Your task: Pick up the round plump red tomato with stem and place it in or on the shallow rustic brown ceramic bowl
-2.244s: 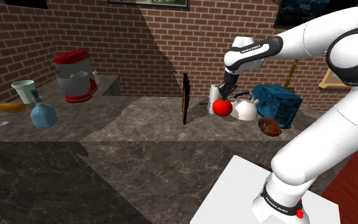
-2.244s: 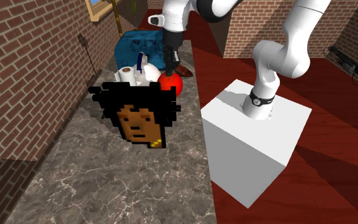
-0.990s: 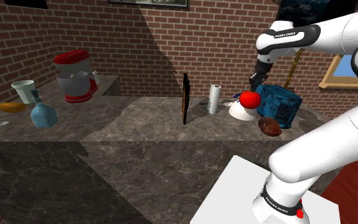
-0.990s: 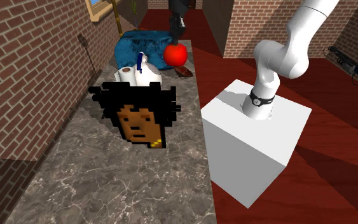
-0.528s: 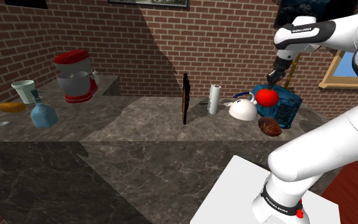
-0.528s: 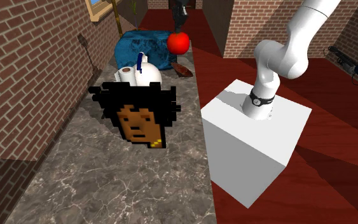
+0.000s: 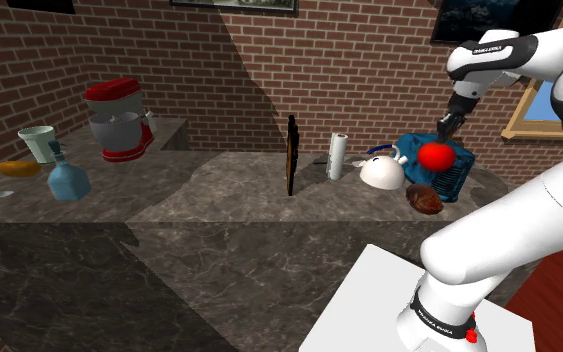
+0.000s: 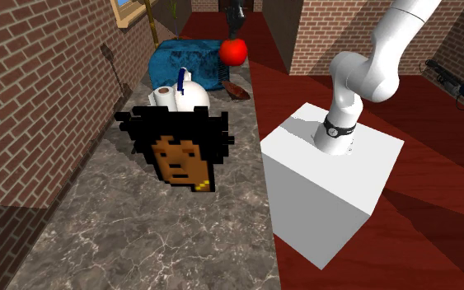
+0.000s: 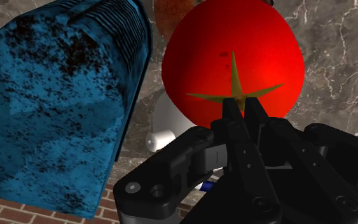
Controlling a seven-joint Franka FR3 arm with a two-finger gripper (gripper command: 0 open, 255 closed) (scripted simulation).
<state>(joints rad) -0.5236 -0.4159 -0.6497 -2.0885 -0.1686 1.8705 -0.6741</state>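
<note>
- Jaws clamped on the tomato (image 9: 231,60), pinching it at the top, right by the greenish stem star. My gripper (image 9: 240,105) points down, and the red fruit hangs under the fingertips.
- Tomato: off the counter (image 7: 219,200), held in the air above the bowl (image 7: 425,198). In the second exterior view it sits almost straight over the bowl; in the shoulder view it is above and a shade to the right. True offset not resolved.
- Bowl: shallow, brown, resting on the marbled counter. Nothing visible inside it.
- Around the bowl: a blue mottled case (image 7: 453,172) just behind it. A white kettle (image 7: 382,172) is near it, on the shoulder view's left. A paper roll (image 7: 338,156) stands farther from the bowl, beyond the kettle.
- Step in hand (judgement): pick is done and the carry is near its end. Placement not yet done.
- Next move (judgement):
  - Centre the tomato over the bowl.
  - Lower until the fruit is at or just above the dish.
  - Only then part the jaws.
- Caution: a round fruit on a shallow rim may roll, so release low. Keep the descent clear of the blue case behind the bowl.
</note>
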